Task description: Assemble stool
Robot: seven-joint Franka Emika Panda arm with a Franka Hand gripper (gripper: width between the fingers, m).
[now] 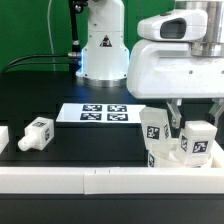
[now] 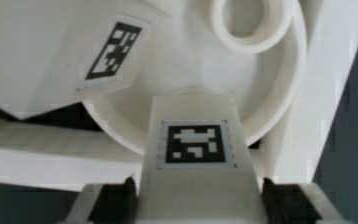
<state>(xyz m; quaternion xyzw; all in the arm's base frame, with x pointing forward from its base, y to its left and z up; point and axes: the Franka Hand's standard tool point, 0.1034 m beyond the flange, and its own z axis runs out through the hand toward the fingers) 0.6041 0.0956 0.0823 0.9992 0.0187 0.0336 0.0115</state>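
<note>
A robot arm's two-finger tool (image 2: 197, 198) reaches down at the exterior view's right. It pinches a short, chunky white plastic leg (image 2: 195, 150) bearing a black-and-white square tag. The thick, round white plastic seat (image 2: 247, 45) is right under it. Another tagged white leg (image 1: 37, 133) lies well apart on the black counter (image 1: 90, 142), toward the exterior view's left.

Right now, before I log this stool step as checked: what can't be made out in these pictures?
Wrist view: seat runs past the frame; its sockets cannot be counted.
Wrist view: fingers cropped by the frame and blurred; contact with the leg between them unclear.
Exterior view: white part cut off at that view's left edge; unidentifiable.
</note>
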